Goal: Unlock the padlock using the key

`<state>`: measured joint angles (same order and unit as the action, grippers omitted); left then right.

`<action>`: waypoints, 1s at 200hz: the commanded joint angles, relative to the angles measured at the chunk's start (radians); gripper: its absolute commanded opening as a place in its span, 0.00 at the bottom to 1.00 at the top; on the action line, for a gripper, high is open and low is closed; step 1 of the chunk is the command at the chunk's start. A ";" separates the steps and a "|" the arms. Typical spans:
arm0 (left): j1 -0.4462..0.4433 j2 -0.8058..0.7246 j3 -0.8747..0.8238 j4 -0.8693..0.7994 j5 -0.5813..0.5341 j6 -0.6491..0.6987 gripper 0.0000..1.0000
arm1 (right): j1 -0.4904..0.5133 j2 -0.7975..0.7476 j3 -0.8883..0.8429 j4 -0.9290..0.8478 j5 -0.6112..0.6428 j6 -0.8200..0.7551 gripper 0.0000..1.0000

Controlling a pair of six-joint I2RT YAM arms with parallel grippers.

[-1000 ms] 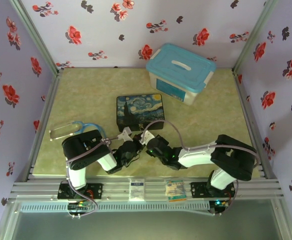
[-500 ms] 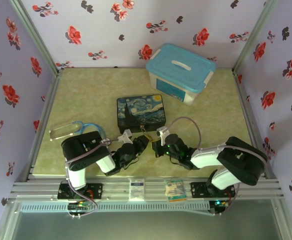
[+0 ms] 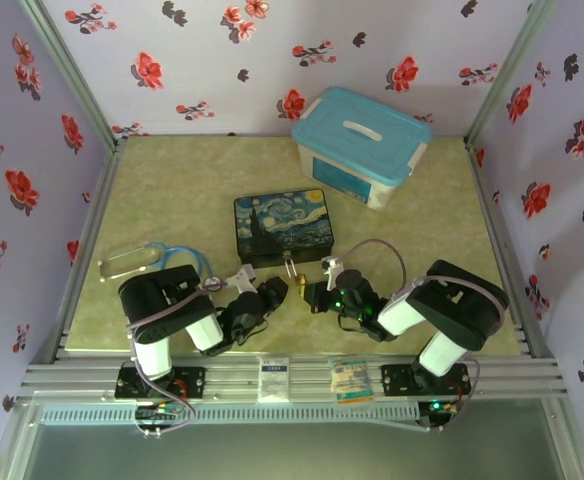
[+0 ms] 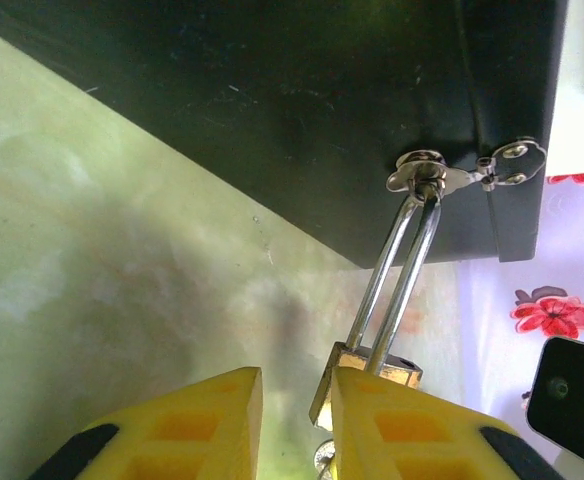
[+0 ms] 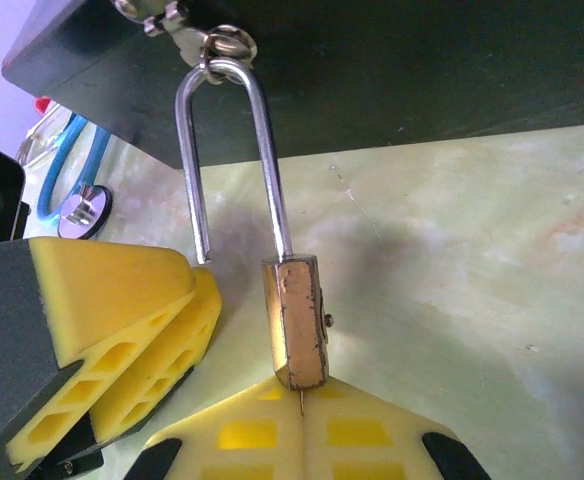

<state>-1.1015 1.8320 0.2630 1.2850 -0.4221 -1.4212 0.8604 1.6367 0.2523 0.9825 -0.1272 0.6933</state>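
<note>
Right gripper [image 5: 302,418] clamped on key [image 5: 301,401] in padlock [image 5: 298,320] | left gripper [image 4: 295,385] parted beside it | risk of unsteadied padlock swinging, key slipping free

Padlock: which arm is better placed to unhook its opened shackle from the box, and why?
Probably right: the right pincer is shut on the key seated in the padlock; the left pincer stands open beside it, holding nothing.

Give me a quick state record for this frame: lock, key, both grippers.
padlock: brass body, hanging in front of painted box
shackle: looped through box hasp; one leg free of the body, open
key: in the body's bottom end
right gripper: shut on key
left gripper: open, nothing between fingers, beside padlock
</note>
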 commanded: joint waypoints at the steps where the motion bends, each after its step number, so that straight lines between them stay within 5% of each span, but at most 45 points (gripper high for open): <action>1: -0.002 -0.067 0.026 -0.093 -0.040 0.103 0.24 | -0.020 0.037 -0.018 0.120 -0.027 0.073 0.06; 46: -0.028 -0.304 0.304 -0.850 -0.110 0.309 0.36 | -0.022 0.045 0.000 0.036 -0.031 0.068 0.11; 122: 0.003 -0.136 0.368 -0.810 0.028 0.209 0.23 | -0.024 0.039 0.011 0.010 -0.022 0.057 0.11; 158: 0.005 -0.098 0.435 -0.878 0.048 0.235 0.30 | -0.023 0.035 0.025 0.012 -0.035 0.061 0.11; 200: -0.001 -0.075 0.429 -0.891 0.053 0.231 0.27 | -0.023 0.023 0.015 0.035 -0.028 0.084 0.11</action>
<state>-1.0992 1.7363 0.6922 0.4854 -0.3885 -1.2011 0.8421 1.6714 0.2562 1.0046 -0.1608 0.7578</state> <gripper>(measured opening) 0.266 0.110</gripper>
